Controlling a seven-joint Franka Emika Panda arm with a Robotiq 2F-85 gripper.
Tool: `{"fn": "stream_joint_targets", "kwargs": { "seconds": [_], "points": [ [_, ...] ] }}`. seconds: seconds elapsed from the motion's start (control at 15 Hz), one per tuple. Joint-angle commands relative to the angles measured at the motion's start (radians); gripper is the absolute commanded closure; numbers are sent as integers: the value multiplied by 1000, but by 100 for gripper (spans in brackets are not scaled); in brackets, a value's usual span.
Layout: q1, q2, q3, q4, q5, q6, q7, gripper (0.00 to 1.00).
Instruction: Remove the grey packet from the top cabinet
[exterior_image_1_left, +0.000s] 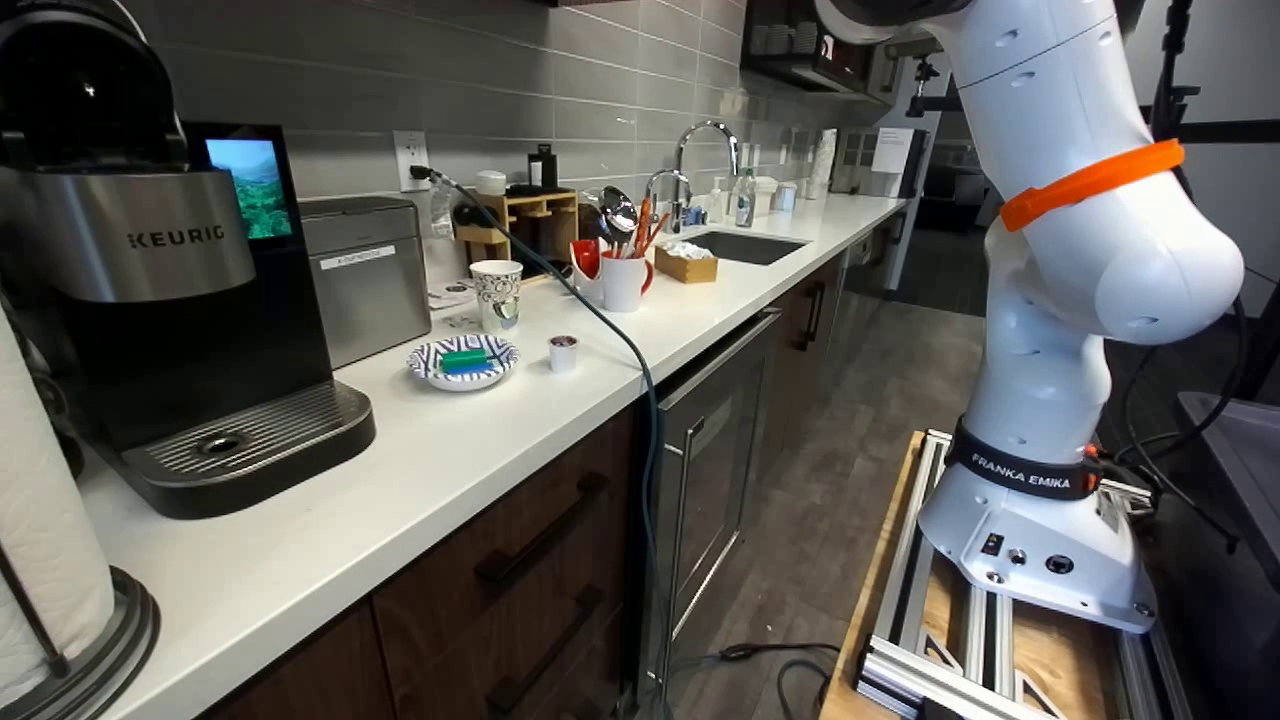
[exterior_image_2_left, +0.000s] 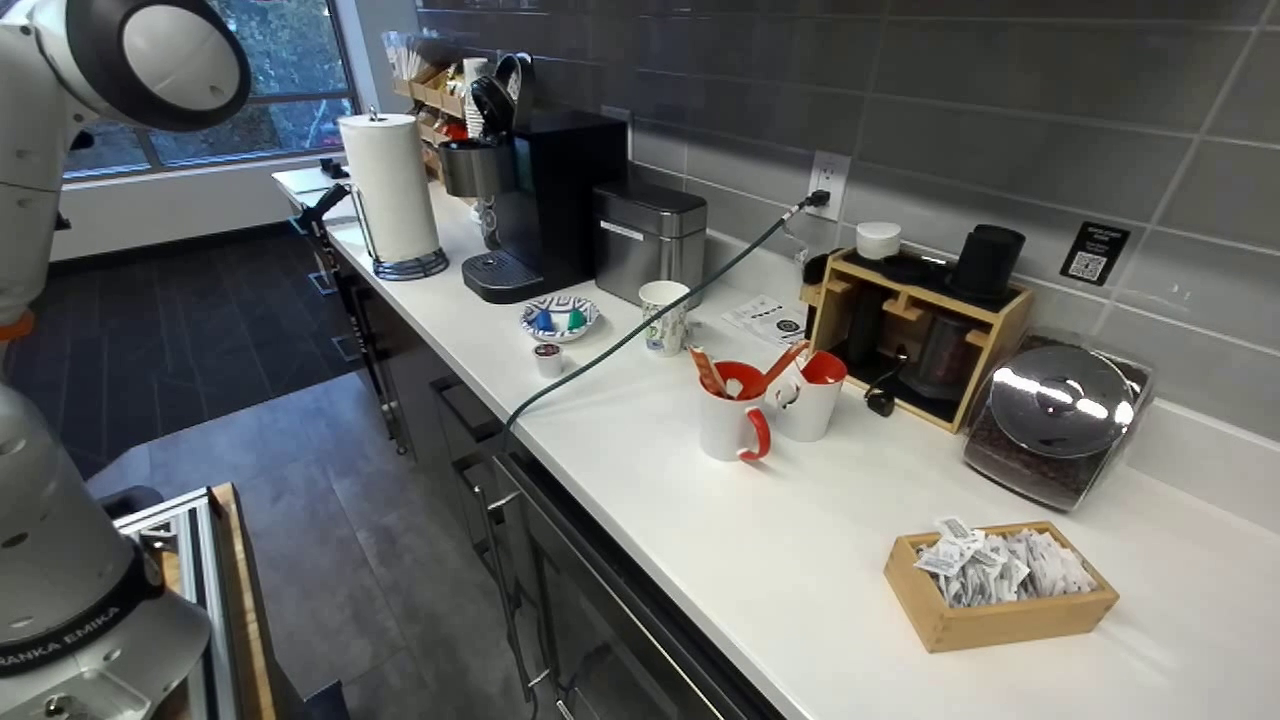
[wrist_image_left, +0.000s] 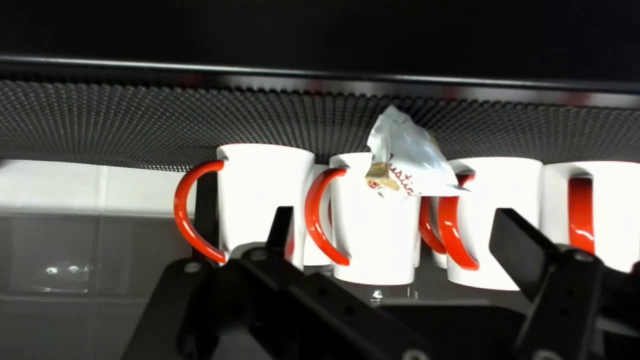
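The grey packet, shiny with red lettering, shows in the wrist view, which appears upside down. It lies on the black textured shelf surface of the top cabinet, in front of white mugs. My gripper is open, one finger to each side of the packet in the picture, with nothing between the fingers. The packet sits beyond the fingertips, toward the shelf surface, and is not touched. In an exterior view only a sliver of the cabinet's dark bottom edge shows. Gripper and packet are out of view in both exterior views.
Several white mugs with red handles stand in a row behind the packet. Below is a white counter with a coffee machine, a paper plate, mugs and a sachet box.
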Motion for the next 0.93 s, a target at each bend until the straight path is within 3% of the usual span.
{"fn": "stream_joint_targets", "kwargs": {
  "seconds": [0.0,0.6,0.67,0.87],
  "points": [
    [30,27,-56,12,-65,-21,90,0],
    [37,66,-57,9,-54,25,88,0],
    [37,70,-57,9,-54,28,85,21],
    [38,77,-61,9,-56,37,86,42]
  ]
}}
